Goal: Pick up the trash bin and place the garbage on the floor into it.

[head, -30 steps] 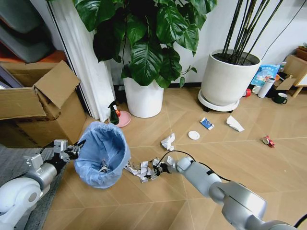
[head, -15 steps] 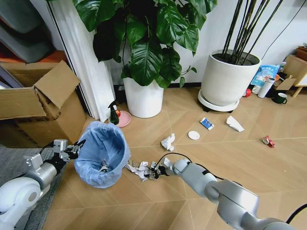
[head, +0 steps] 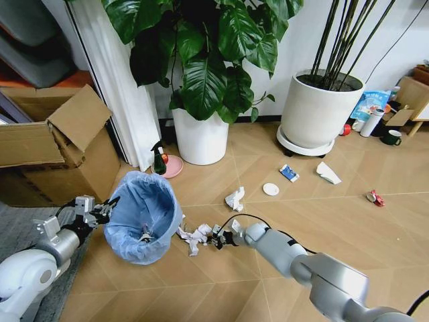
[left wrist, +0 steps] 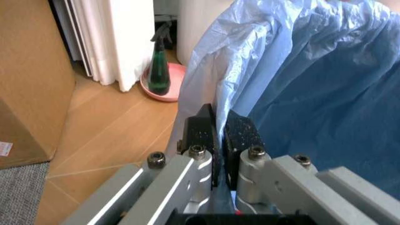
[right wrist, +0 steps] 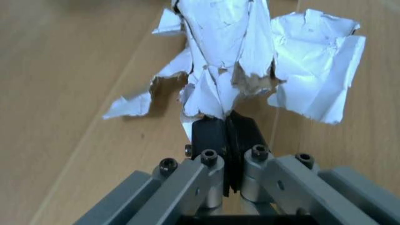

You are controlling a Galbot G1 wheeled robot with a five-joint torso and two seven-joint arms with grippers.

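1. The left gripper [head: 107, 209] was closest, near the cardboard box. Its two black fingers were squeezed tight on the rim of the trash bin [head: 144, 213], with the crinkly light blue bag [left wrist: 300, 70] caught between them. The bin was tipped, so its round mouth faced the litter.
2. Just beside the bin's mouth, the right gripper [head: 216, 237] was clenched on a piece of crumpled white paper [head: 194, 237]. The paper was torn and wrinkly, with ragged edges, and it hung just above the wooden floor [head: 221, 282].
3. So the bin part looked done. The paper was held but not yet in the bin. Something small already lay inside the bag, but I could not tell what.
4. Farther out on the floor lay a white crumpled wrapper [head: 234, 198], a flat round white disc [head: 271, 190], a small blue packet [head: 289, 173], a folded white paper [head: 328, 173] and a little red packet [head: 375, 197]. All of these were left to pick up.
5. At the far edge of the floor, by the wall, stood two smooth white plant pots [head: 201, 137].
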